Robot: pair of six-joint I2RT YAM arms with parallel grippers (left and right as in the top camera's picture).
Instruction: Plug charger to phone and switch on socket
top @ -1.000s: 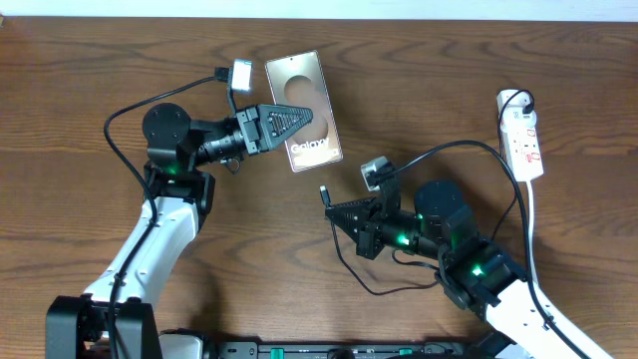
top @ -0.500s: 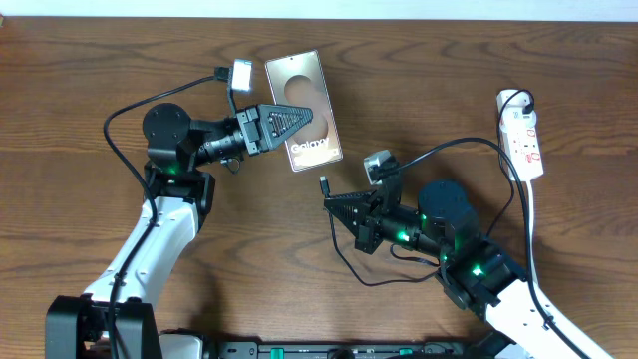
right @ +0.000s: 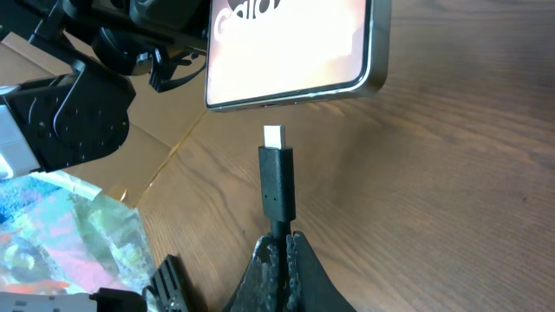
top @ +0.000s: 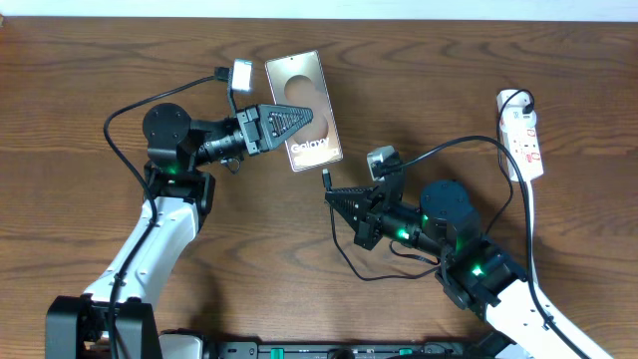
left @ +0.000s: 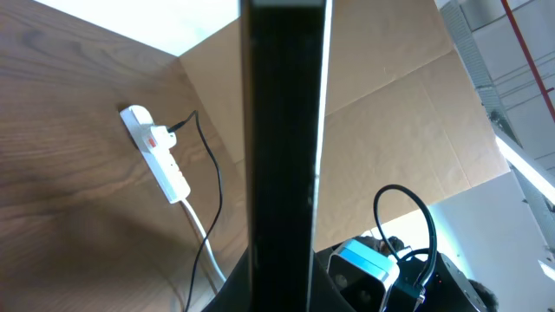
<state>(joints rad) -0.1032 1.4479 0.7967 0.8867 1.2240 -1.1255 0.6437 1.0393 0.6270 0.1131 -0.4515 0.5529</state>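
Phone: flat rectangle with a glossy bronze-grey face, white "Galaxy" lettering and a dark oval mark. It is held in the air above the far centre of the table, a brown wood-grain surface, with the left gripper clamped on it.

Charger: thin black cable with a slim black connector and a bright metal tip. The right gripper pinches the connector in narrow jaws. The tip is just short of the phone's edge, apart from it.

Socket: narrow white plastic strip with red switch marks and a white cord, at the far right.
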